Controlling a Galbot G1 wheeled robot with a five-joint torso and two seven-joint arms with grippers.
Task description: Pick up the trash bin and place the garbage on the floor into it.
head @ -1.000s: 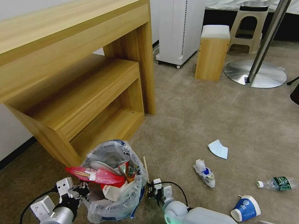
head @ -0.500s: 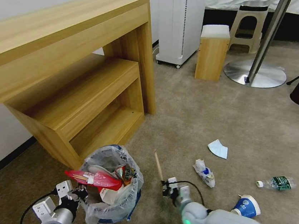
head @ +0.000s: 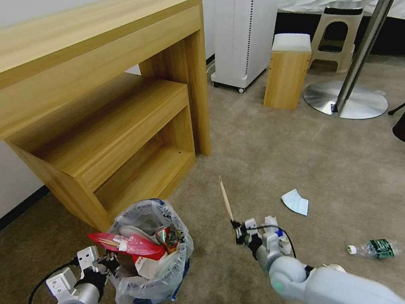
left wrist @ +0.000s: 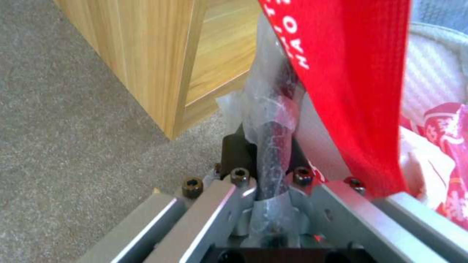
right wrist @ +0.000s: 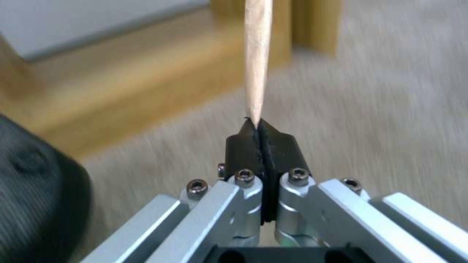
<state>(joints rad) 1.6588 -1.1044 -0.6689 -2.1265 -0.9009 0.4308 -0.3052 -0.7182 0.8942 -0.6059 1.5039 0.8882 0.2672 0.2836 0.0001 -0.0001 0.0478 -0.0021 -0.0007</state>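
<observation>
On the carpet (head: 310,159) in front of the wooden desk (head: 80,63), the left gripper (head: 108,261) is clamped onto the rim of the trash bin (head: 148,253), pinching the crinkled plastic liner between its pads, as the left wrist view shows; the bin is stuffed with a red wrapper (head: 130,243) and other litter; just beside it to the right, the right gripper (head: 238,231) holds the wooden stick (head: 226,199) by its lower end, jaws closed tight on it, the stick pointing upward above the floor; farther right lie a pale blue paper (head: 296,202) and a clear bottle (head: 375,248) on the carpet, well apart from the bin.
</observation>
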